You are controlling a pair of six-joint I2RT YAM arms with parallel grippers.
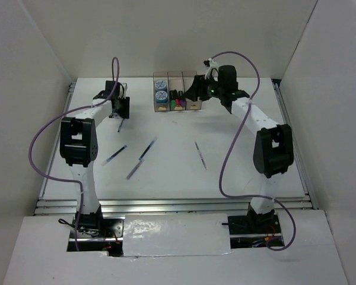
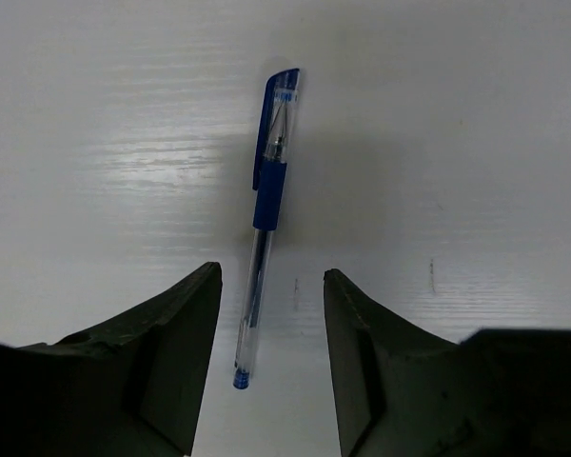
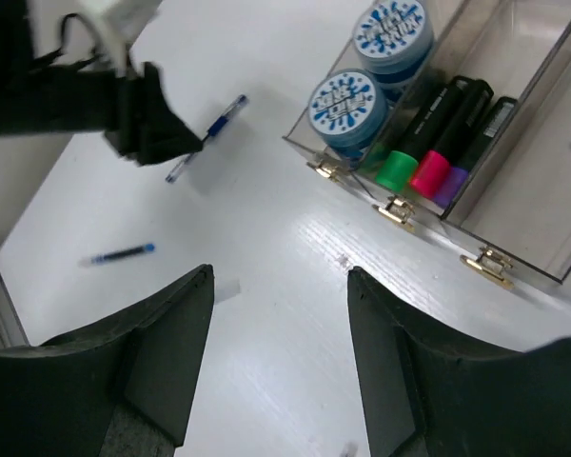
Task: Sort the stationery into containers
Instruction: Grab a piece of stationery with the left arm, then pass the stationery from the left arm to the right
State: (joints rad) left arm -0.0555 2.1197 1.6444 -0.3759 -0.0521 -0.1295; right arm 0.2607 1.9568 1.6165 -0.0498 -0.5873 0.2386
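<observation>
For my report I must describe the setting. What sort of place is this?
Probably a robot test cell: plain white walls enclose a white table, a left arm and a right arm are bolted at its near edge, and pens and a row of clear boxes lie on it.

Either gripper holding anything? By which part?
Nothing held. Left gripper open, straddling the blue pen without touching it; right gripper open, nothing between its fingers.

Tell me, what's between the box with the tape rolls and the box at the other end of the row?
The middle box, holding black highlighters capped green, pink and purple. The right wrist view shows it clearest.
</observation>
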